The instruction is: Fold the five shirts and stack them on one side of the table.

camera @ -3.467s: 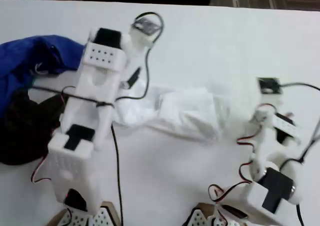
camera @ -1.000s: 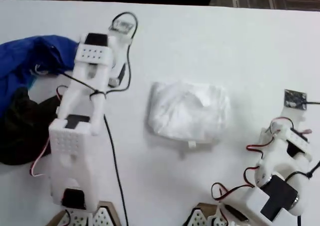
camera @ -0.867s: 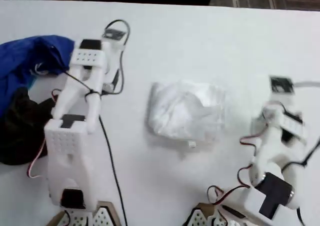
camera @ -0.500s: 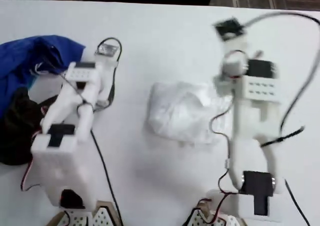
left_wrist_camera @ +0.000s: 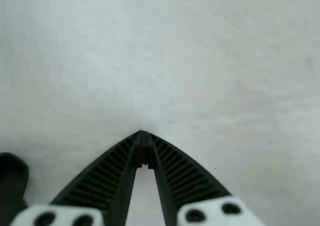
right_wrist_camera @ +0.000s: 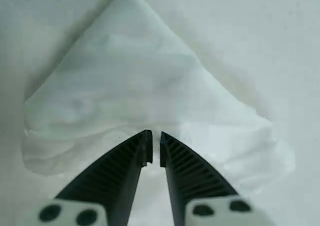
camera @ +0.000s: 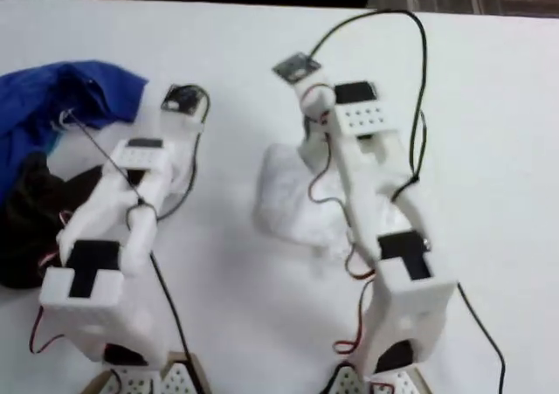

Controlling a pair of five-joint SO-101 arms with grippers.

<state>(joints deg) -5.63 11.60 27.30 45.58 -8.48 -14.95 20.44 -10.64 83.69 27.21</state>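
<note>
- white shirt (camera: pixel 284 203) lies as a crumpled, roughly folded bundle at mid-table (camera: pixel 489 106); in the right wrist view it (right_wrist_camera: pixel 145 95) shows soft creases and one corner running to a point.
- blue shirt (camera: pixel 61 97) and black shirt (camera: pixel 31 228) are heaped together unfolded at the left edge in the high view, well apart from the white one.
- right gripper (right_wrist_camera: pixel 152 148) is over the white bundle, tips a slit apart, nothing between them.
- left gripper (left_wrist_camera: pixel 143 148) has tips pressed together, holding nothing, over bare table.
- vs 0.5 s ago: right arm (camera: pixel 376 193) has swung from the bundle's right side across onto it; left arm (camera: pixel 113 219) has drawn back toward its base; white shirt unmoved.
</note>
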